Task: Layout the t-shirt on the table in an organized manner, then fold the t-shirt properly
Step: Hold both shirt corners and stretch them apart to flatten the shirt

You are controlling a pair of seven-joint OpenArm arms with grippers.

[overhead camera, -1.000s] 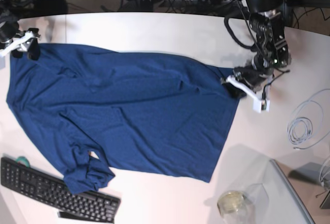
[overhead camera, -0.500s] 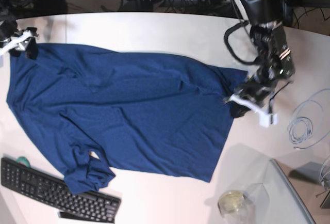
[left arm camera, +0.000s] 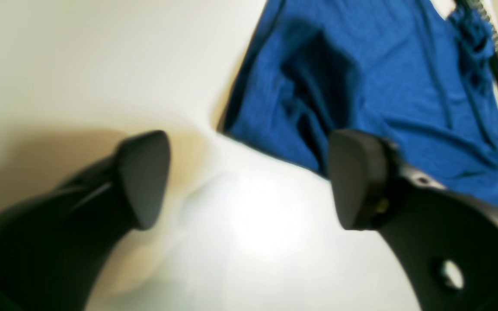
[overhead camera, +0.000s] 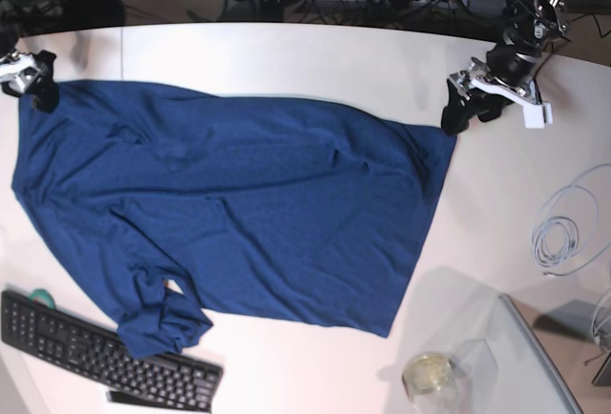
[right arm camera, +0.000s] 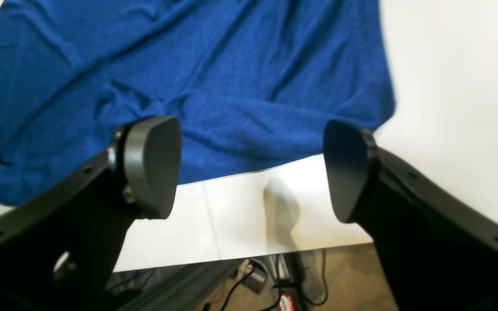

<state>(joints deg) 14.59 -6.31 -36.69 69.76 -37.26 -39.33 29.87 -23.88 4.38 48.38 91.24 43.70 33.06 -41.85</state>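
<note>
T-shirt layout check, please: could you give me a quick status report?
Both grippers, left and right, open and empty, above the table. T-shirt spread flat; one sleeve bunched by the keyboard. Nothing in the way.

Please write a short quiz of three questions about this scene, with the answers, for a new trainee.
1. True or false: the left gripper holds the t-shirt.
2. What lies nearest the bunched sleeve? A) keyboard B) cable coil C) glass jar
3. Fill in: the right gripper has its jaws ____.

Key: 1 false, its jaws stand apart over the bare table; 2 A; 3 open.
</note>
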